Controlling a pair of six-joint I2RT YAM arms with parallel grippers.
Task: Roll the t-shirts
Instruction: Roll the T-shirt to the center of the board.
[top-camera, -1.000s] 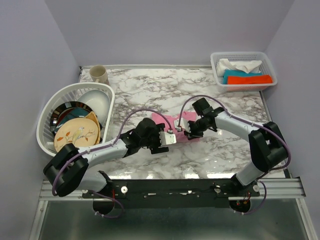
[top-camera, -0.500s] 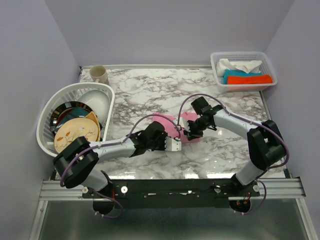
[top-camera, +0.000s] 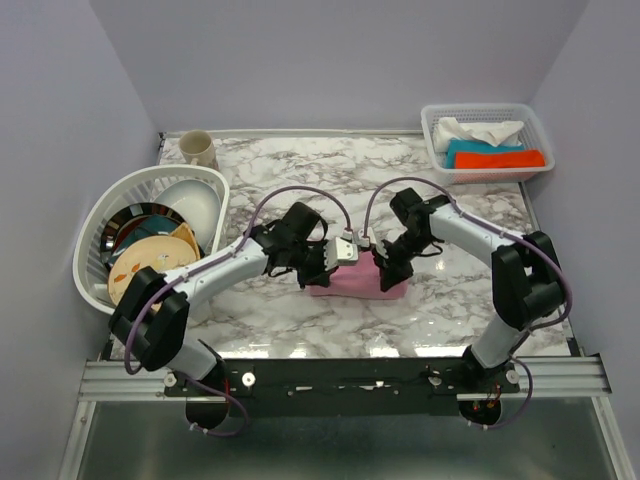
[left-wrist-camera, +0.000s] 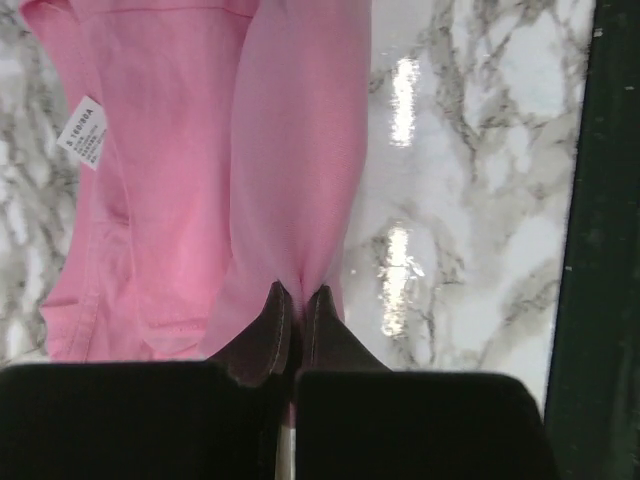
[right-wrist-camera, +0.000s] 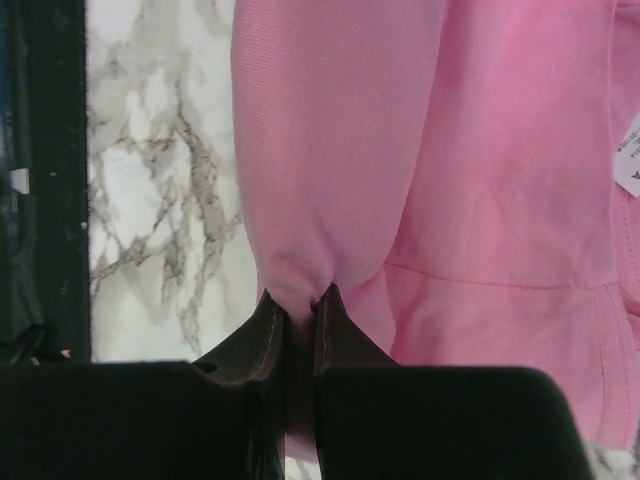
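Observation:
A pink t-shirt (top-camera: 352, 282) lies bunched in a low band on the marble table (top-camera: 300, 170), near the middle. My left gripper (top-camera: 322, 274) is shut on a fold at its left end; the wrist view shows pink fabric (left-wrist-camera: 300, 180) pinched between the dark fingertips (left-wrist-camera: 272, 318). My right gripper (top-camera: 388, 272) is shut on a fold at the shirt's right end, cloth (right-wrist-camera: 330, 160) squeezed between its fingers (right-wrist-camera: 268, 322). A white care label (left-wrist-camera: 86, 132) shows on the shirt's left part. The shirt's middle is partly hidden by both wrists.
A white dish rack (top-camera: 100, 225) with plates and a bowl stands at the left edge. A beige mug (top-camera: 198, 149) sits at the back left. A white basket (top-camera: 432, 130) with folded cloths sits at the back right. Black rail (left-wrist-camera: 610, 240) runs along the near edge.
My left gripper closed on the shirt's left fold and rose a little. The flat pink shirt now lies as a bunched band nearer the front. The right gripper kept its hold.

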